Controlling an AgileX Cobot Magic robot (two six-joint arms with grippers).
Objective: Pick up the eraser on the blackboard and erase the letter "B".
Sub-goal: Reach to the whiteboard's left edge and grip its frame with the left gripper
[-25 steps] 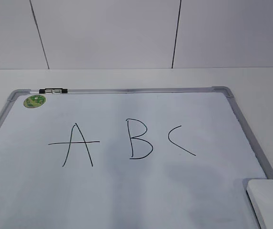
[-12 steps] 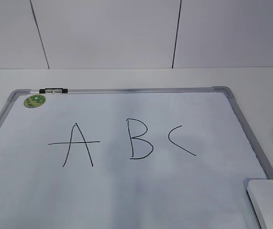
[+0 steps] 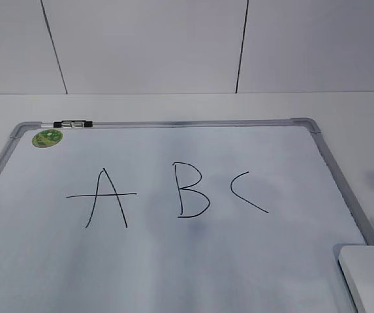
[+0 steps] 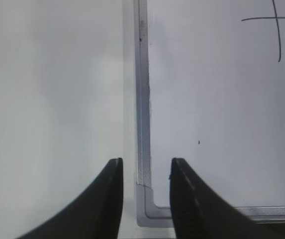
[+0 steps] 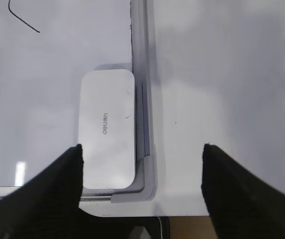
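1. White plastic eraser [image 5: 107,128] is seen lying flat on the blackboard [image 3: 173,261], in its near right corner, long side touching the grey frame rail; grey brand lettering is seen on top.
2. In the exterior view the eraser [image 3: 371,277] is cut off by the bottom right edge of the picture.
3. The letter "B" [image 3: 192,190] is drawn in thin black line mid-board, between an "A" [image 3: 103,197] on the left and a "C" [image 3: 247,192] on the right. All three strokes are seen intact.
4. A round green sticker [image 3: 47,137] is stuck in the far left corner; a black-and-clear marker [image 3: 70,124] is laid on the far frame rail just beside it.
5. Right pincer [image 5: 141,164] is spread wide, nothing held; it is hung above the eraser's near end and the frame corner, one finger over the board, the other over the white surface [image 5: 222,74].
6. Left pincer [image 4: 144,172] is set narrow, nothing between the jaws; it is positioned over the board's near left frame corner.
7. No arm is visible in the exterior view.
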